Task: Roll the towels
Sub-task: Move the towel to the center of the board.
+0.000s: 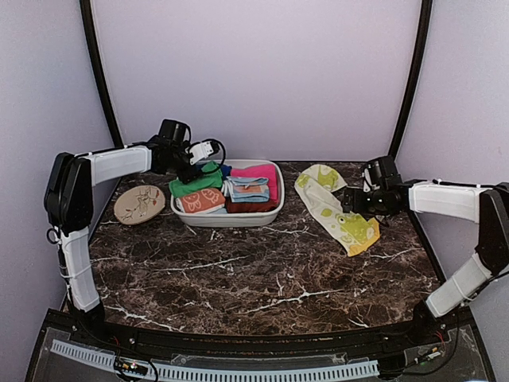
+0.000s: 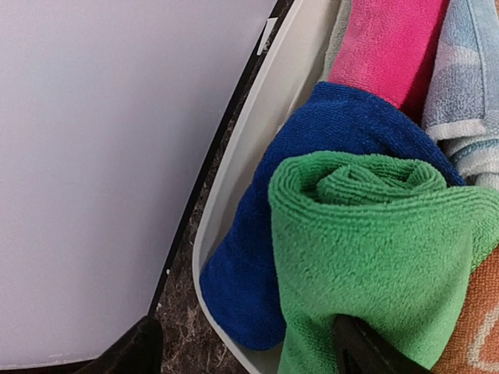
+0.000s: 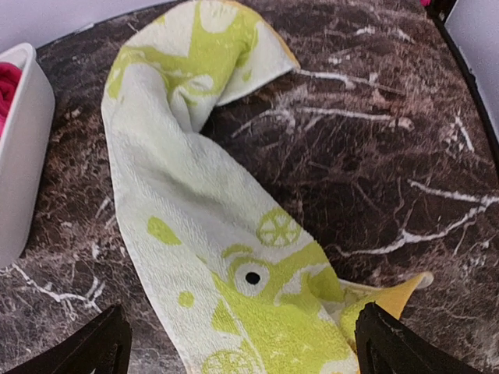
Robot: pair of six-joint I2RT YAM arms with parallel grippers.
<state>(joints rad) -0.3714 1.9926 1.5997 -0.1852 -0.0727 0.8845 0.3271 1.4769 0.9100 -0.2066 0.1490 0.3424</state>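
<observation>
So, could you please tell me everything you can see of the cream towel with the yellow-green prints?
The printed towel is soft, terry-looking cloth, cream-white with yellow-green shapes, one like a lemon slice, and yellow showing at its near corner. Not rolled, it lies on the dark marble table as a long narrow strip, its far end curled over. It sits right of the white tub, apart from it. The right gripper is open over its near end, a finger at each side; contact cannot be told.
</observation>
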